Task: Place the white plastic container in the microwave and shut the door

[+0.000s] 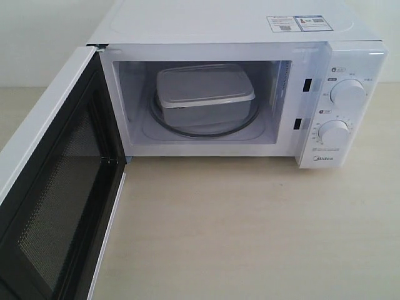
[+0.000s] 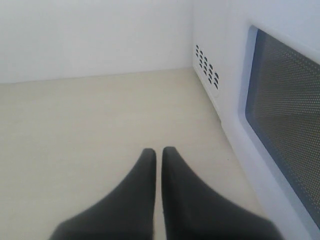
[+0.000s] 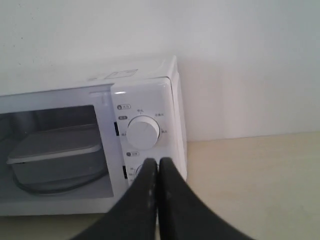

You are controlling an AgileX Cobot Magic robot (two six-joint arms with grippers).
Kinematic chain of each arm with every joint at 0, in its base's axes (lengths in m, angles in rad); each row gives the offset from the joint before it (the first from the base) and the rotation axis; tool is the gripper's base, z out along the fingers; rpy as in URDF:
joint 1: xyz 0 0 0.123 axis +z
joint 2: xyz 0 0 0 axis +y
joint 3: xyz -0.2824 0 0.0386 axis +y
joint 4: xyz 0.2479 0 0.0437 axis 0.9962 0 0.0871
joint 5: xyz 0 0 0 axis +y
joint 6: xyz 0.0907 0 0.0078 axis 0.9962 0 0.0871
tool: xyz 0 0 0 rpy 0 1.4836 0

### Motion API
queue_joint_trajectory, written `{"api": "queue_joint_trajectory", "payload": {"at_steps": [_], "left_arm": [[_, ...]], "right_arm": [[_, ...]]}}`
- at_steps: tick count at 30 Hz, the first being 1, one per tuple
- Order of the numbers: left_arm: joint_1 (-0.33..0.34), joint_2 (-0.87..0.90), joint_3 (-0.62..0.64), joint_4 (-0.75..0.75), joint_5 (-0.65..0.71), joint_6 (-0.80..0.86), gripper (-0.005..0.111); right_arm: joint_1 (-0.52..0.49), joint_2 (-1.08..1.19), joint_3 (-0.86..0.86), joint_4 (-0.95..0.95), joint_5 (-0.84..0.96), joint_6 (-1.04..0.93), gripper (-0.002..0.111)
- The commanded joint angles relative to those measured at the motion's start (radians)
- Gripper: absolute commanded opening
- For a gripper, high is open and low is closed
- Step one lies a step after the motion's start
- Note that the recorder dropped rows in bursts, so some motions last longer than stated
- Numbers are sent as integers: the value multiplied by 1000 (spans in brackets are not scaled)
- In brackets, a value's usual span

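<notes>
Inside the microwave [image 1: 219,25], the white plastic container [image 1: 205,94] sits on the turntable [image 1: 206,131]; the door [image 1: 59,200] hangs wide open. Left gripper [image 2: 159,152], closed and empty, hovers beside the door's outer face; right gripper [image 3: 158,162], closed too, faces the dials [image 3: 143,132]. The door looks light and rigid: push its outer panel near the free edge.

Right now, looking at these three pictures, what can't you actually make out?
Exterior view: the door is cut off by the left and bottom edges, so its handle is not shown.
Exterior view: the lid hides what is inside the white plastic container.
Exterior view: the print on the stickers is too small to read.
Right wrist view: the lower dial is mostly hidden behind the right tool.
</notes>
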Motion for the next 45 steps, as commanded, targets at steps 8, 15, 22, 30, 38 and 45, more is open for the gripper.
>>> {"api": "queue_joint_trajectory", "payload": {"at_steps": [8, 15, 22, 30, 38, 45], "left_arm": [[2, -2, 4, -1, -1, 6, 4], [2, -2, 4, -1, -1, 6, 4], [2, -2, 4, -1, -1, 6, 4], [2, -2, 4, -1, -1, 6, 4], [2, -2, 4, -1, -1, 6, 4], [2, -2, 4, -1, -1, 6, 4]], "right_arm": [[-5, -5, 47, -250, 7, 93, 0], [-5, -5, 47, -796, 9, 678, 0], [-5, -5, 47, -827, 248, 710, 0], [-5, -5, 47, -799, 245, 631, 0], [-5, -5, 47, -715, 236, 506, 0], [-5, -5, 47, -713, 236, 506, 0]]}}
